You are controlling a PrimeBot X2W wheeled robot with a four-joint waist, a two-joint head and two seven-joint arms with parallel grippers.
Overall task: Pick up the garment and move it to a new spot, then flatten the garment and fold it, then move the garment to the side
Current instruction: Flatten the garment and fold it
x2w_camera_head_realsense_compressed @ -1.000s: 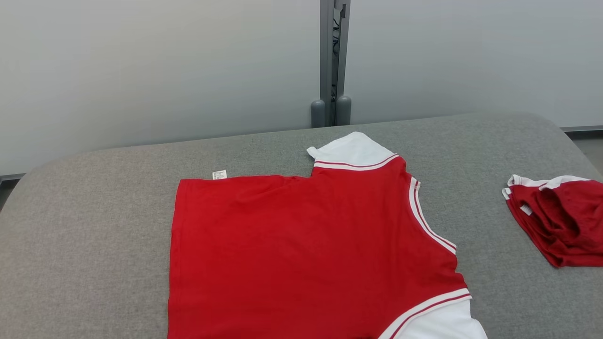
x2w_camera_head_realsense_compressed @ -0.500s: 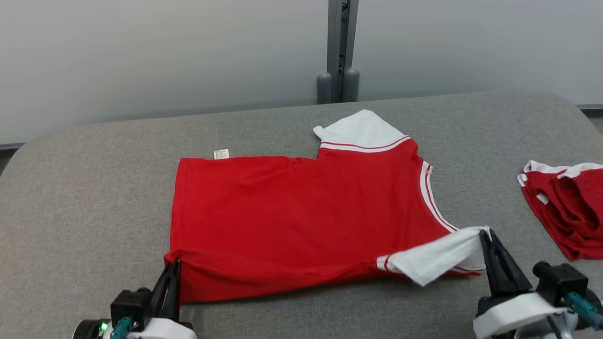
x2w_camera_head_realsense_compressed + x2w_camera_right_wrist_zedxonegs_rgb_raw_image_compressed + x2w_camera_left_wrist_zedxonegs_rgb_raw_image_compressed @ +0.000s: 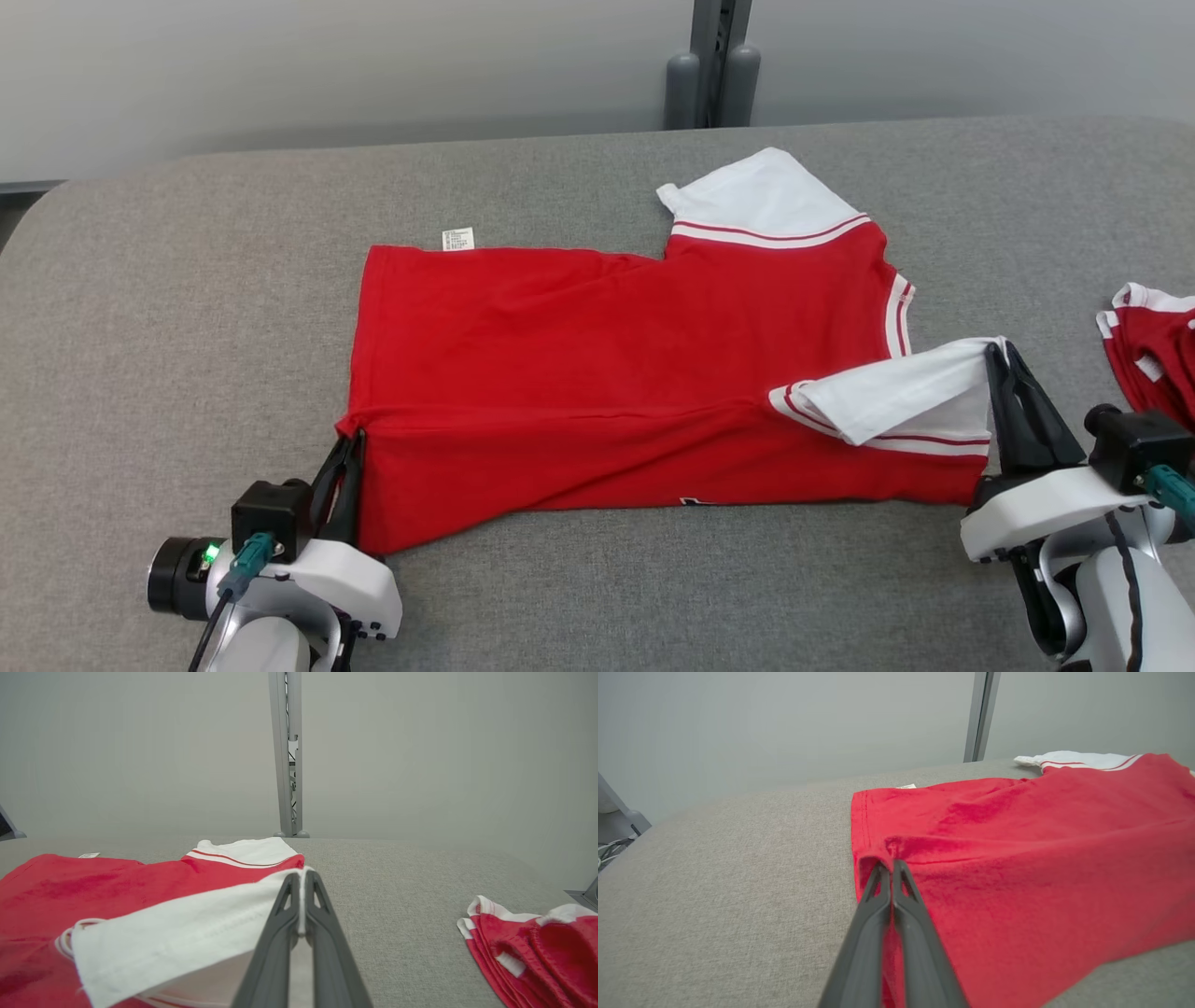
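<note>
Item: garment (image 3: 607, 355), a red short-sleeved shirt with white sleeves and red-and-white striped trim. It lies spread on the grey padded table (image 3: 187, 280), on the near side of the upright post (image 3: 714, 56) and mostly to its left. Its long axis runs left to right across the post's line, with the hem to the left and the shoulders to the right. The cloth is soft and largely smooth, with shallow creases across the body. The near long edge is raised and doubled over, making a ridge along the whole length. A small white label (image 3: 457, 239) sticks out of the far edge, left of the post. The far sleeve (image 3: 761, 201) lies flat, almost directly in front of the post. The near sleeve (image 3: 896, 392) is turned up over the red body, further toward the robot. Holds: the left gripper (image 3: 353, 439) is clenched on the near hem corner, far to the near-left of the post. The right gripper (image 3: 997, 353) is pinched on the edge of the near sleeve, to the near-right of the post. Governing relation: the shirt extends from both fingertips away toward the post, and each arm holds one end of the same long edge, so neither is nearer. The fold probably calls for carrying both ends together toward the post side. Adjacent: a second pile (image 3: 1153, 345) of folded red-and-white cloth lies well to the right of the post, apart from the shirt.
</note>
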